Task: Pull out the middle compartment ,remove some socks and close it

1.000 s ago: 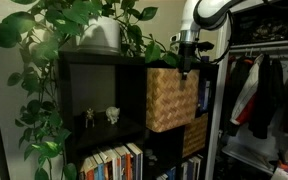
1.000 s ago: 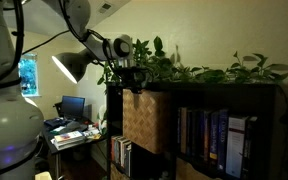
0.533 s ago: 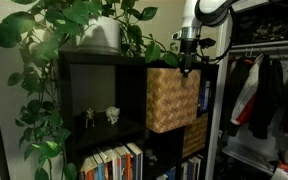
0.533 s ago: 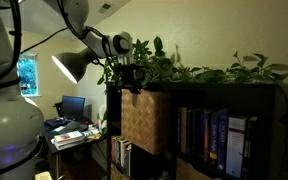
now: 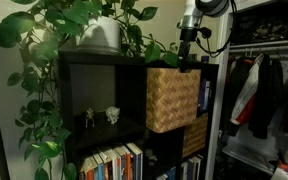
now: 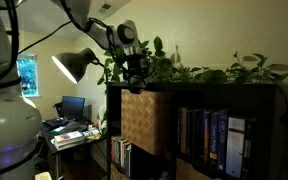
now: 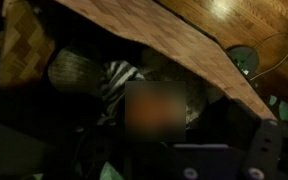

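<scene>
It was a home: a black shelf unit (image 5: 62, 100) held books (image 5: 114, 163), leafy plants (image 5: 69, 18) trailed on top of it, clothes (image 5: 256, 92) hung beside it, and a lamp (image 6: 72, 65) stood near it.

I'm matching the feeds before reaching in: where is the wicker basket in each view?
Exterior view: basket right of centre, in the upper row of the shelf.
Exterior view: basket left of centre, at the shelf's left end.
Wrist view: probably the woven tan patch at upper left; too dim to be sure.
Shared landmark: the gripper, just above the basket's top in both exterior views.
</scene>
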Tool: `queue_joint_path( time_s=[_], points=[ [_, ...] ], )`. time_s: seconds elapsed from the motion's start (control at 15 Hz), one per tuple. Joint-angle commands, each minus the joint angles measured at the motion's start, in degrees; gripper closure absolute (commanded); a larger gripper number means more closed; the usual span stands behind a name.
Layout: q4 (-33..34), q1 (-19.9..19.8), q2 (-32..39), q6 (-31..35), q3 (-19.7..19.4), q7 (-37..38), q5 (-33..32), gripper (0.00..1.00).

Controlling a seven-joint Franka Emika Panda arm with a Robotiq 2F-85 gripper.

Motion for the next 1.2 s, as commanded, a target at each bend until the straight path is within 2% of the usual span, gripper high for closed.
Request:
queue_joint_path(
  time_s=[0.0, 0.4, 0.87, 1.13],
  points=[
    [2.6, -1.3, 1.4, -1.6, -0.3, 6.8, -0.6, 0.0],
    [1.2, -2.2, 4.0, 1.3, -0.3, 16.3, 0.8, 0.0],
    [-3.3, -2.0, 5.2, 15.6, 0.5, 23.9, -0.5, 0.0],
    [-5.8, -2.1, 5.6, 19.5, 0.7, 25.2, -1.8, 0.0]
  ],
)
